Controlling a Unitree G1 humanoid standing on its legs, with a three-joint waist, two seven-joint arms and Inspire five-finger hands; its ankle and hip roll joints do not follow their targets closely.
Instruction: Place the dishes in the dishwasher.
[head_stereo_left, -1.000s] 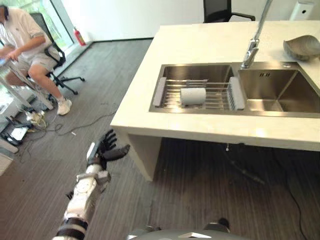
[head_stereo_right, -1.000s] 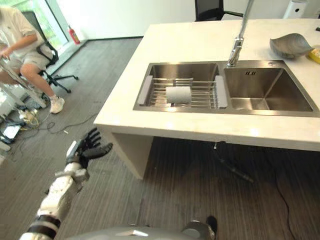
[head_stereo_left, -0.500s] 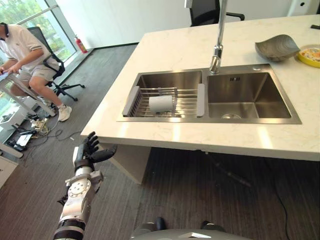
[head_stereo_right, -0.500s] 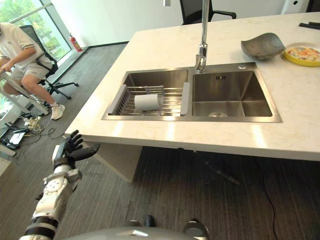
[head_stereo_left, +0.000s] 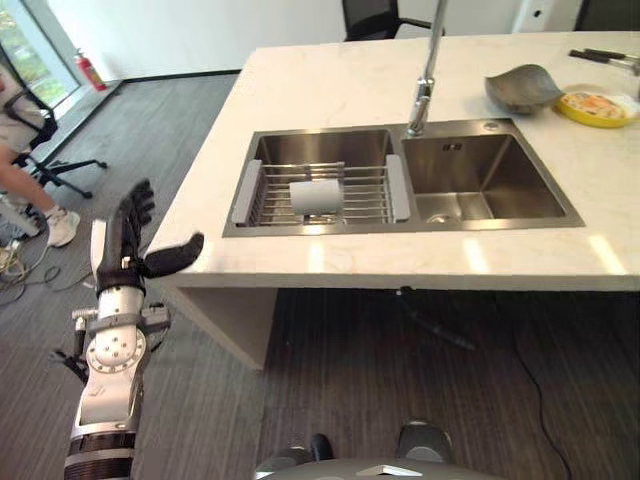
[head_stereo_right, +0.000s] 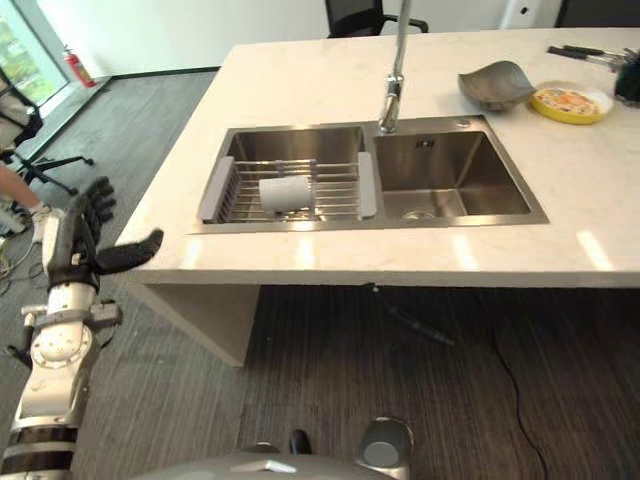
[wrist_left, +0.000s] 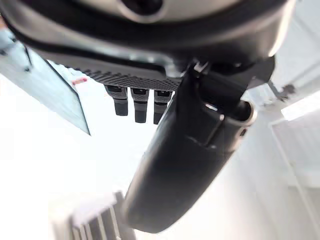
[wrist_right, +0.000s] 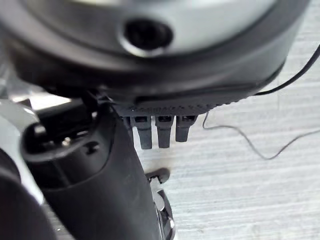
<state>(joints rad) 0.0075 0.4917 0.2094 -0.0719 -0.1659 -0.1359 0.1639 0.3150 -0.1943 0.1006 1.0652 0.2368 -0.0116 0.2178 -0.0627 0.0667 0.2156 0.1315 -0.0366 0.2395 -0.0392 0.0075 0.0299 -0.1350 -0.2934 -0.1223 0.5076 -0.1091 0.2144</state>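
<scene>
Dishes wait at the counter (head_stereo_left: 330, 80): a white cup (head_stereo_left: 315, 196) lies on its side on the rack (head_stereo_left: 350, 190) in the left sink basin (head_stereo_left: 290, 150), a grey bowl (head_stereo_left: 522, 88) and yellow plate (head_stereo_left: 596, 105) sit beyond the bare right basin (head_stereo_left: 490, 185), while the left hand (head_stereo_left: 125, 250) hovers with fingers spread, holding nothing, and the right hand (wrist_right: 100, 165) hangs over the floor with fingers straight.

1. Looks like an office kitchenette or a test kitchen inside an office.
2. Pale stone counter (head_stereo_left: 330, 80) with a double steel sink (head_stereo_left: 400, 180) and a tall tap (head_stereo_left: 425, 70) at 12 o'clock.
3. Grey carpet floor (head_stereo_left: 400, 370); black office chairs at 12 (head_stereo_left: 375, 15) and 10 o'clock (head_stereo_left: 35, 140).
4. Red fire extinguisher (head_stereo_left: 87, 72) by the wall at 11 o'clock.
</scene>
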